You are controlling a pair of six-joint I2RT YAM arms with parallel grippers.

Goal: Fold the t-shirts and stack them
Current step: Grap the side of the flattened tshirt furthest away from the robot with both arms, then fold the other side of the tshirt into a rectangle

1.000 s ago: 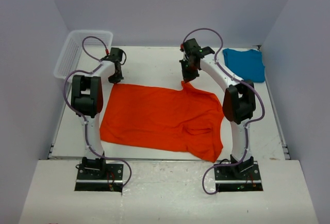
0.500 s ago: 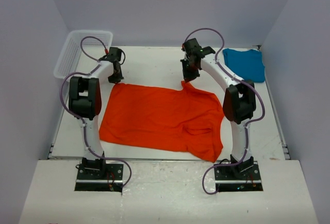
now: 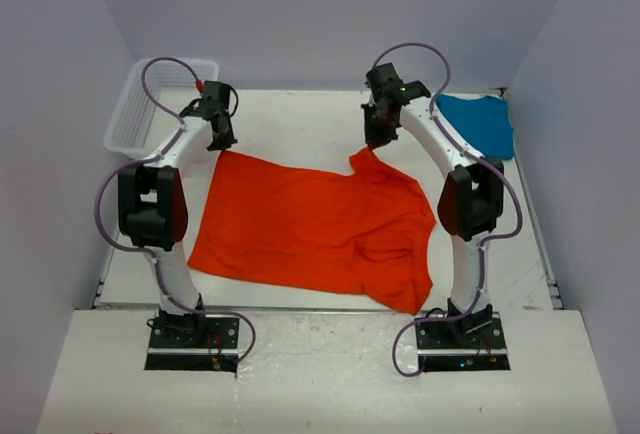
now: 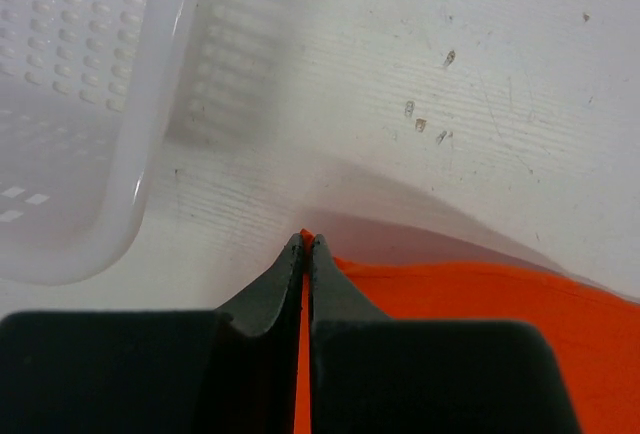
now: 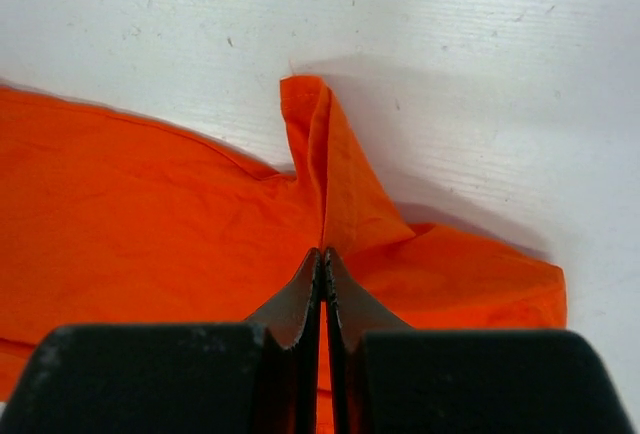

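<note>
Both arms are the same build. Left arm [image 3: 172, 264] and right arm [image 3: 462, 264]: white link shells, chunky black joint housings [image 3: 150, 204] mid-arm. A purple cable [image 3: 412, 45] runs outside each arm in loose loops from base to wrist. There's a small red connector [image 3: 200, 85] on the left one, near the wrist. Black flat base plates [image 3: 228, 336] sit under each arm. Left gripper [image 3: 226, 146] and right gripper [image 3: 372, 142] are all black. On the wrist cams the jaws are matte black, blocky at the root, tapering to thin curved tips.
</note>
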